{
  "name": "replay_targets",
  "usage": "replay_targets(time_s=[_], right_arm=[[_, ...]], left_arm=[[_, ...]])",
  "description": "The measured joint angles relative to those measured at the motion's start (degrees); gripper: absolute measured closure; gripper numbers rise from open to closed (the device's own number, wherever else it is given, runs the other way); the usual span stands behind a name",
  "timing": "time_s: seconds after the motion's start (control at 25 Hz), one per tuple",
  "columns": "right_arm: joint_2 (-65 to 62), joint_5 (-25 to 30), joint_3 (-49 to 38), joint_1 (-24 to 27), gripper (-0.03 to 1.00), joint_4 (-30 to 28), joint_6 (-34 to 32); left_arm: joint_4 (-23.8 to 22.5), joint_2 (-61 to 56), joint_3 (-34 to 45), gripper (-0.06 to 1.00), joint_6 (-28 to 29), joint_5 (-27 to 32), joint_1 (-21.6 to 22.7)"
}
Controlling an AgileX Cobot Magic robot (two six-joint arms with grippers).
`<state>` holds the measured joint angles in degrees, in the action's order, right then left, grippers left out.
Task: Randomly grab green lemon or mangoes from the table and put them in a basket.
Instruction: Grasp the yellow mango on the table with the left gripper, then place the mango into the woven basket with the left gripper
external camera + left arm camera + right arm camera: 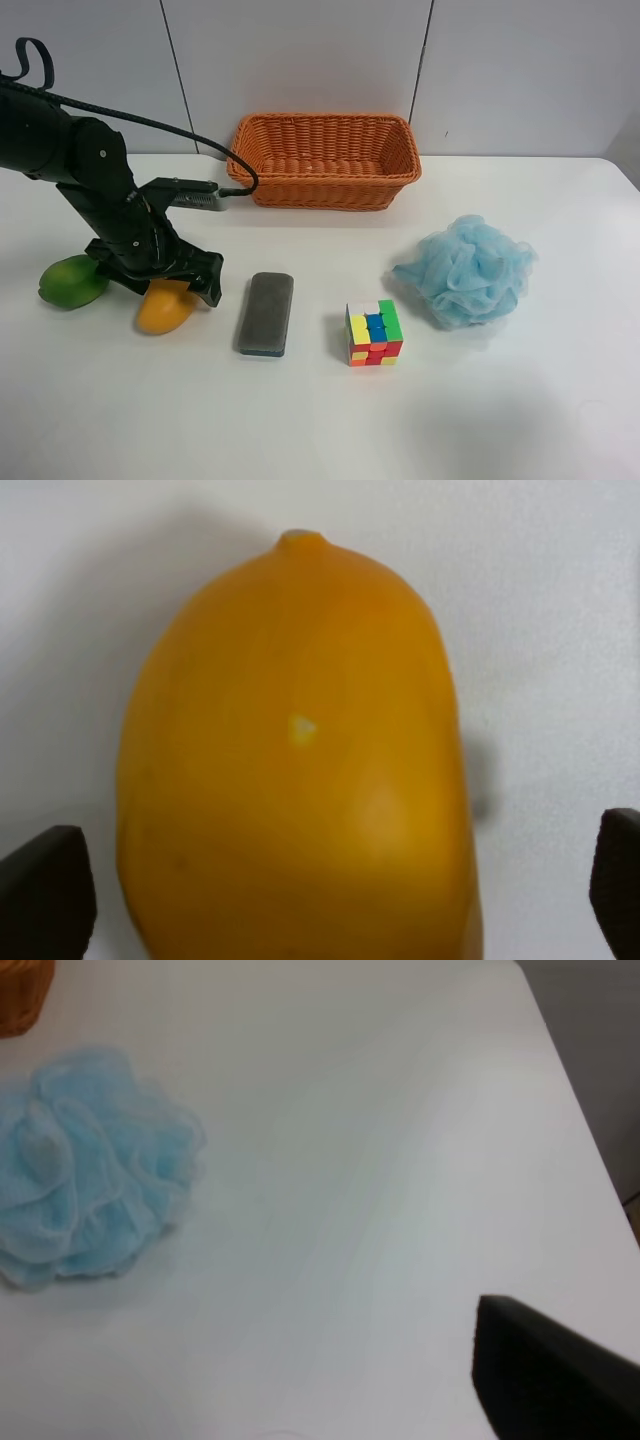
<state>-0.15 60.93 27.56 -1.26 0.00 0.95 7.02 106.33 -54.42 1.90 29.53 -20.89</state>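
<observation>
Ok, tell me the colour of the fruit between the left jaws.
Yellow-orange mango, clearest in the left wrist view.

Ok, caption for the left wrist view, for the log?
Left tool open, straddling the mango on the table, gaps on both sides.

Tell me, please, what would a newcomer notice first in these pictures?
The left gripper hangs open over the yellow-orange mango, near the exterior high view's left edge, with the green lemon beside it. The empty orange basket stands at the back, and the fluffy blue bath sponge lies toward that view's right.
</observation>
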Motion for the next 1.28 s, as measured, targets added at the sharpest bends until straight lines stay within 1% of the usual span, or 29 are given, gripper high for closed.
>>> replay_targets(time_s=[0.04,0.08,0.12,0.16,0.2,0.24,0.76,0.96,1.08,1.28], right_arm=[[0.0,0.0,0.0,0.0,-0.03,0.0,0.0],[0.0,0.0,0.0,0.0,-0.03,0.0,0.0],[0.0,0.0,0.0,0.0,-0.03,0.0,0.0],[0.0,0.0,0.0,0.0,-0.03,0.0,0.0],[0.0,0.0,0.0,0.0,-0.03,0.0,0.0],[0.0,0.0,0.0,0.0,-0.03,0.0,0.0],[0.0,0.0,0.0,0.0,-0.03,0.0,0.0],[0.0,0.0,0.0,0.0,-0.03,0.0,0.0],[0.0,0.0,0.0,0.0,-0.03,0.0,0.0],[0.0,0.0,0.0,0.0,-0.03,0.0,0.0]], left_arm=[[0.0,0.0,0.0,0.0,0.0,0.0,0.0],[0.0,0.0,0.0,0.07,0.0,0.0,0.0],[0.0,0.0,0.0,0.17,0.0,0.0,0.0],[-0.1,0.0,0.0,0.33,-0.1,0.0,0.0],[-0.1,0.0,0.0,0.35,-0.2,0.1,0.0],[-0.1,0.0,0.0,0.34,-0.2,0.2,0.0],[-0.1,-0.1,0.0,0.34,-0.3,0.3,0.0],[-0.8,-5.8,-1.1,0.34,-0.3,1.7,0.0],[-3.0,-10.3,-6.0,0.34,-0.3,4.3,0.0],[-8.1,-11.8,-19.7,0.34,-0.3,9.0,0.0]])
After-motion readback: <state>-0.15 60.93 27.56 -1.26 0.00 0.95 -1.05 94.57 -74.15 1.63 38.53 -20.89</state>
